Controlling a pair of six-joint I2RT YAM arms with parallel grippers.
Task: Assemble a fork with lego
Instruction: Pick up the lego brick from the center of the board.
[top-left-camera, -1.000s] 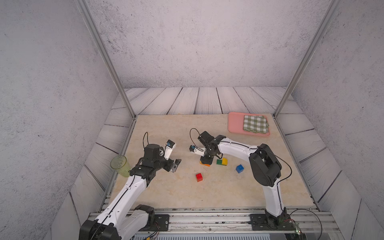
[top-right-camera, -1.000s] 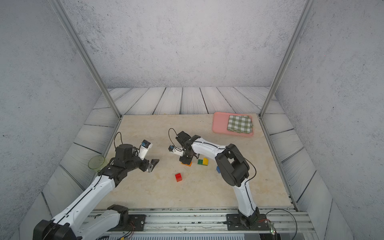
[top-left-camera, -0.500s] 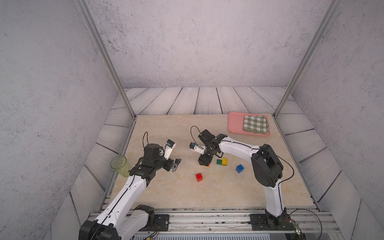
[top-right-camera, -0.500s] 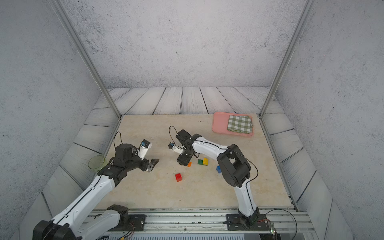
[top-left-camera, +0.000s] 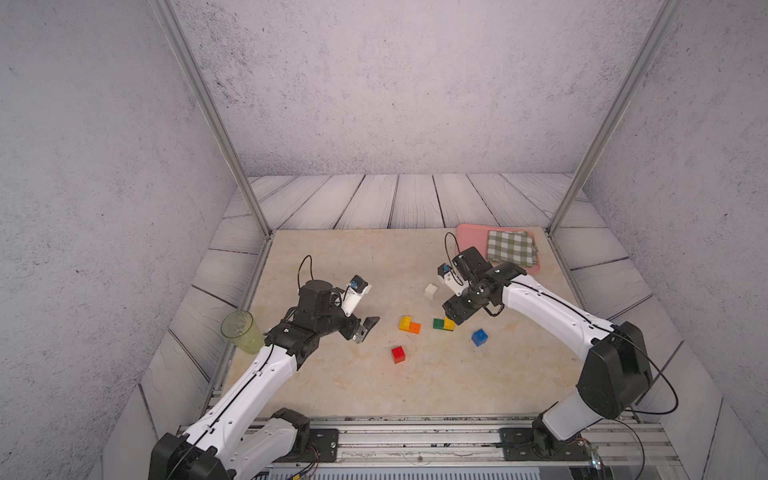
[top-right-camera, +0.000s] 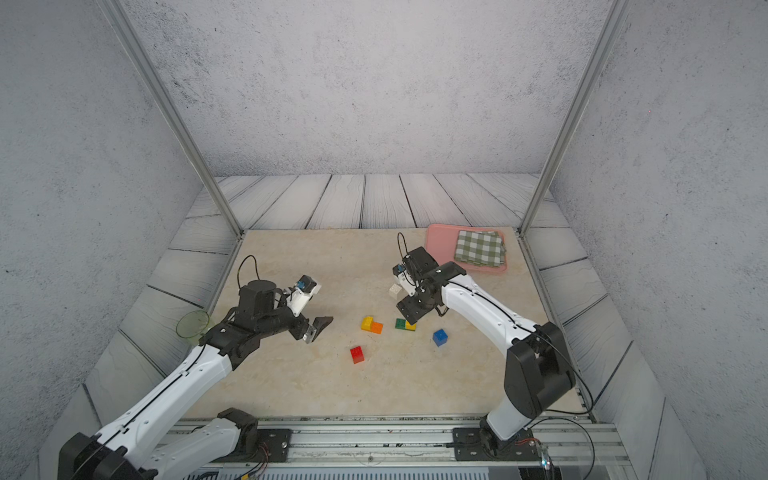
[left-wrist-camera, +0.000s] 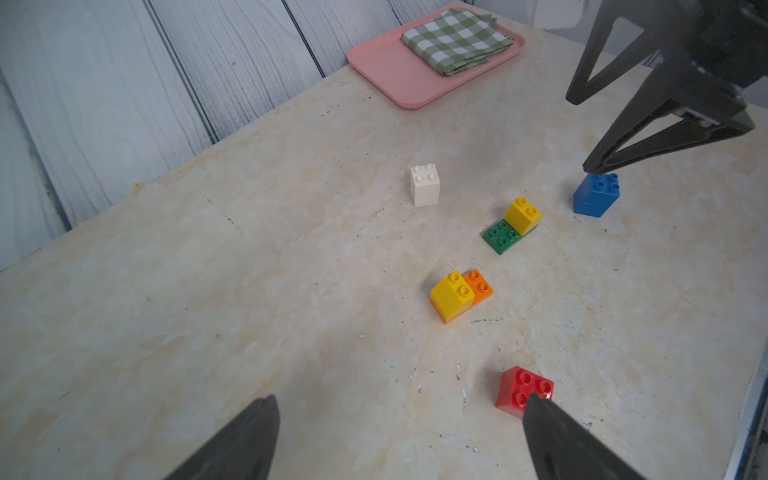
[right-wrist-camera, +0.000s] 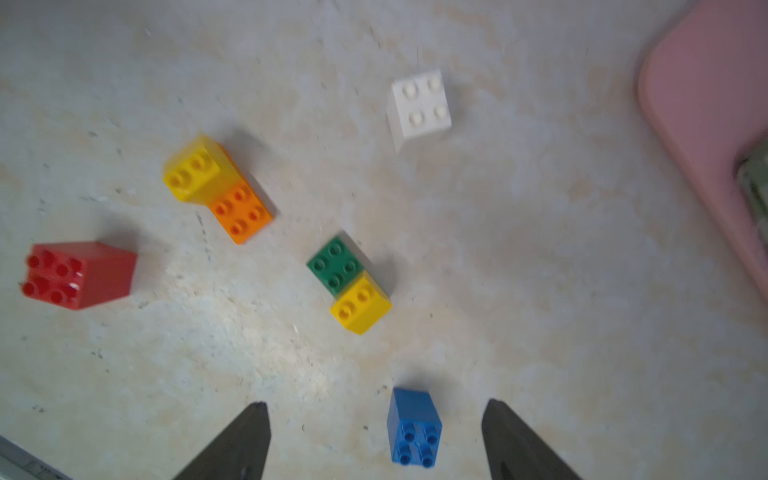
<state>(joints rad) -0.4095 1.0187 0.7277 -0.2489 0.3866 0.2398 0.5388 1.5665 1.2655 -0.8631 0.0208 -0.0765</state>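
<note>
Nearest the base, the red brick (top-left-camera: 398, 354) is seen standing loose, and the left gripper (top-left-camera: 365, 328) is held wide and empty near it. Just beyond, the blue brick (right-wrist-camera: 413, 424) is framed between the widely parted, empty fingers of the right gripper (right-wrist-camera: 376, 404). Farther on, a yellow slope (top-left-camera: 405, 321) is seated on the orange plate (top-left-camera: 415, 328) and a second slope (top-left-camera: 449, 323) on the green plate (top-left-camera: 438, 323). The two pairs are set apart. The white brick (top-left-camera: 431, 291) is placed behind them, and the tray (top-left-camera: 469, 239) farthest. No fork is formed yet. Blue is judged the next pick. It should be centred, gripped on flat sides and kept square.
</note>
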